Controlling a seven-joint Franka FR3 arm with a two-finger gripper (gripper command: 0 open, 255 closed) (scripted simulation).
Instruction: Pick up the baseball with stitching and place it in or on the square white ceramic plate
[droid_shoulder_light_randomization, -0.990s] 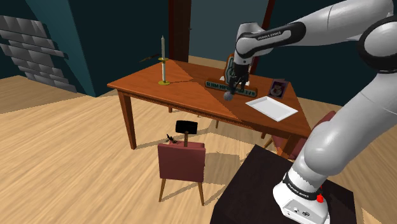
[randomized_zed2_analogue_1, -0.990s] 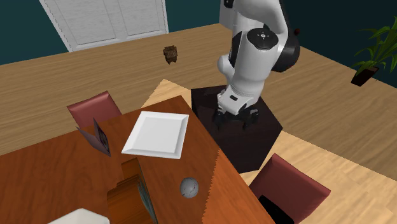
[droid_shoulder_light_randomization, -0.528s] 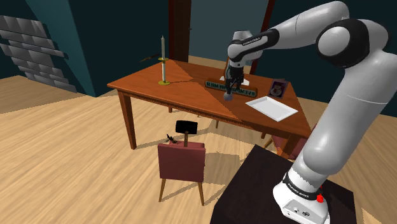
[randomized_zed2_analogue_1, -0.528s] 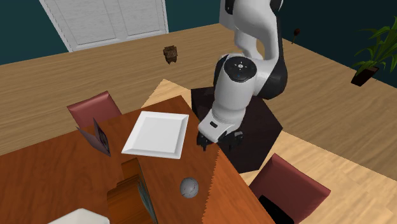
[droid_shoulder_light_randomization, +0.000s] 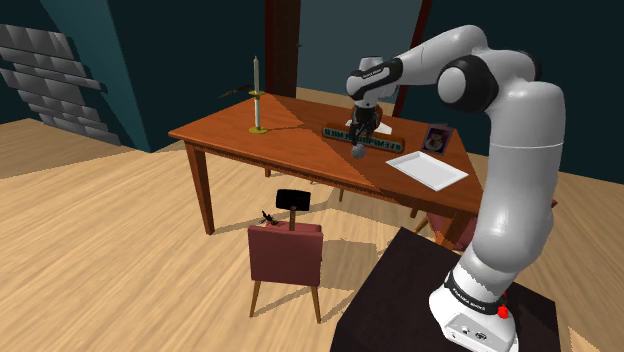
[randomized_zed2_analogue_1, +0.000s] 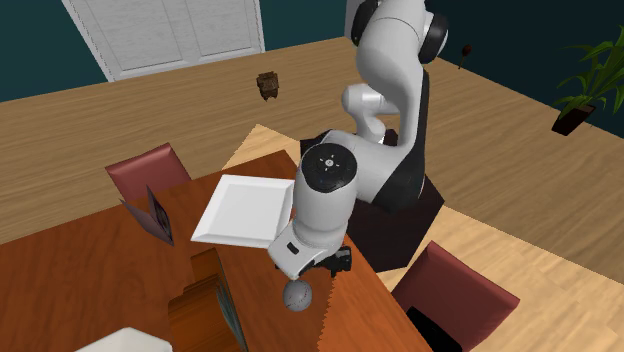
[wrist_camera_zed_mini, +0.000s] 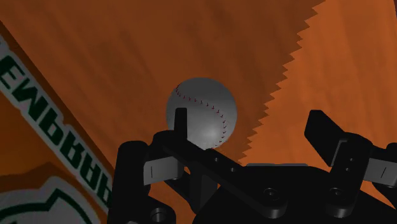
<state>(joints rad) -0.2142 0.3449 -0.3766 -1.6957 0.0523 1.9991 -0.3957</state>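
Observation:
A grey baseball (wrist_camera_zed_mini: 202, 114) with red stitching lies on the brown wooden table (droid_shoulder_light_randomization: 290, 145). In the shoulder view the baseball (droid_shoulder_light_randomization: 360, 152) rests just beneath my gripper (droid_shoulder_light_randomization: 362, 130). My gripper (wrist_camera_zed_mini: 249, 121) is open and hangs over the ball, which sits closer to one finger (wrist_camera_zed_mini: 181, 127) than to the other, and nothing touches it. The square white plate (droid_shoulder_light_randomization: 427, 169) lies flat on the table, toward the shoulder view's right of the ball. In the second exterior view the hand covers a corner of the plate (randomized_zed2_analogue_1: 240, 210), and the baseball (randomized_zed2_analogue_1: 297, 295) peeks out below it.
A long box with green lettering (droid_shoulder_light_randomization: 345, 131) lies just behind the ball, its side close to the gripper (wrist_camera_zed_mini: 51, 146). A candlestick (droid_shoulder_light_randomization: 257, 100) stands at the table's far end. A small picture card (droid_shoulder_light_randomization: 438, 138) stands beyond the plate. Red chairs (droid_shoulder_light_randomization: 287, 255) (randomized_zed2_analogue_1: 455, 295) flank the table.
The hand has come down toward the baseball and now hangs just above it, with the elbow folding in. The fingers stayed open. Ball and plate have not moved.

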